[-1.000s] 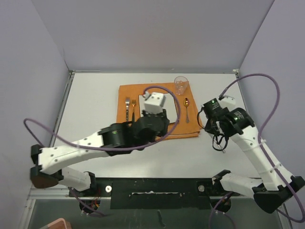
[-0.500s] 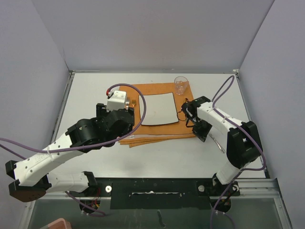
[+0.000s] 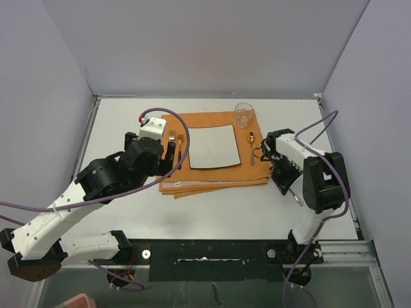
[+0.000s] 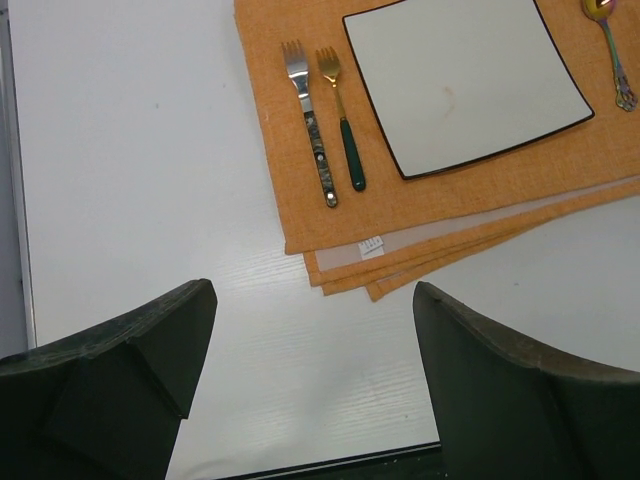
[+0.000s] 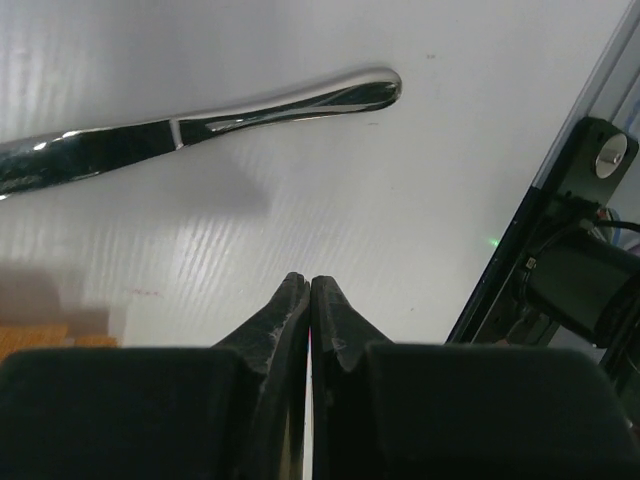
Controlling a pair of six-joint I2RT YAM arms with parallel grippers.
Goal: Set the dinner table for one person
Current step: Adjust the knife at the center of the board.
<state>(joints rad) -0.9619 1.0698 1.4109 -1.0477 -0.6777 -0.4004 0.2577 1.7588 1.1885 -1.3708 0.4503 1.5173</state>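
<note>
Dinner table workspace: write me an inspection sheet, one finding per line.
Surface: dinner table, pale grey-white, matte.
Job's things: orange placemat holds square plate, two forks left of it, spoon right; glass at far right corner.
Still to be placed: silver knife on bare table, off the placemat.
Grippers: left gripper open, empty; right gripper shut, empty.
Cables: purple cables loop from both arms.
Surroundings: plain walls on three sides.

The table [image 3: 212, 208] lay flat before me, a large pale grey-white rectangle, matte, faintly ribbed up close, rimmed by a thin metal edge, its far and side edges set against plain grey walls [image 3: 192, 45].
</note>
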